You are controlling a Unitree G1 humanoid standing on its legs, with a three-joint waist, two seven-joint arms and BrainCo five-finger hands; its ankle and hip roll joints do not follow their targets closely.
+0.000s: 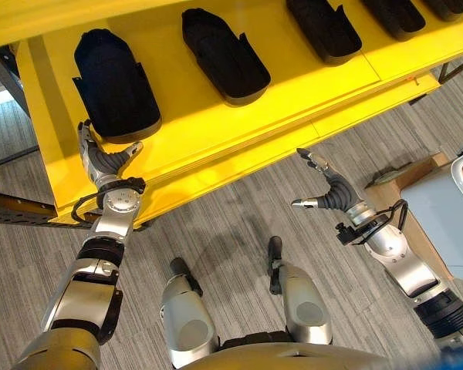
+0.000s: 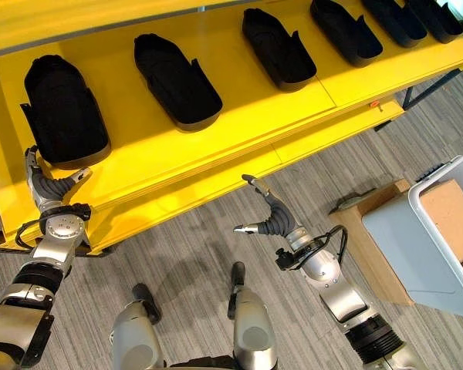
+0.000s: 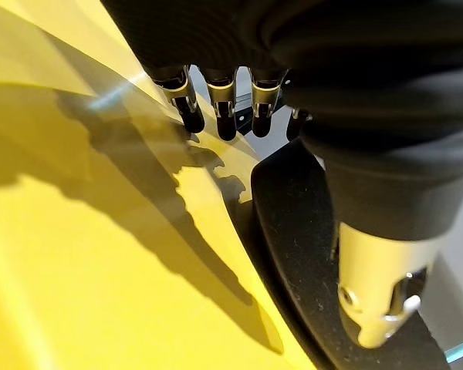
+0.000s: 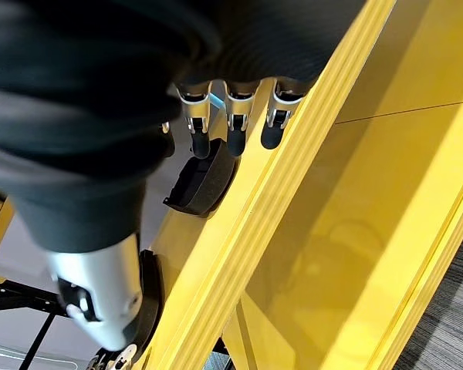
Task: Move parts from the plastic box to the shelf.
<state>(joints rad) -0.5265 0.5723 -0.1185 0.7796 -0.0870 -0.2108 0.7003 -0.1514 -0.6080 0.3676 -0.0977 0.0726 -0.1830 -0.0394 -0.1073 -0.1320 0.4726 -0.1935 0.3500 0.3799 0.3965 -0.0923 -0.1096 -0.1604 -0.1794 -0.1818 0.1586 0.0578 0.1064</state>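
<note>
We are looking down at a yellow shelf (image 2: 239, 116) that is carrying a row of black moulded parts, running from near left to far right. The leftmost part (image 2: 62, 112) is lying flat just beyond our left hand (image 1: 100, 158), which is hovering at the shelf's near left edge with fingers relaxed and spread, gripping nothing; in the left wrist view its fingertips (image 3: 225, 123) are hanging just over the yellow surface beside that part. The next part (image 2: 174, 81) is sitting to its right, well apart. Our right hand (image 2: 264, 212) is hanging over the grey floor near the shelf front, thumb and fingers apart, empty. At far right the plastic box (image 2: 405, 239) is standing on the floor, holding a brown block (image 2: 451, 216).
</note>
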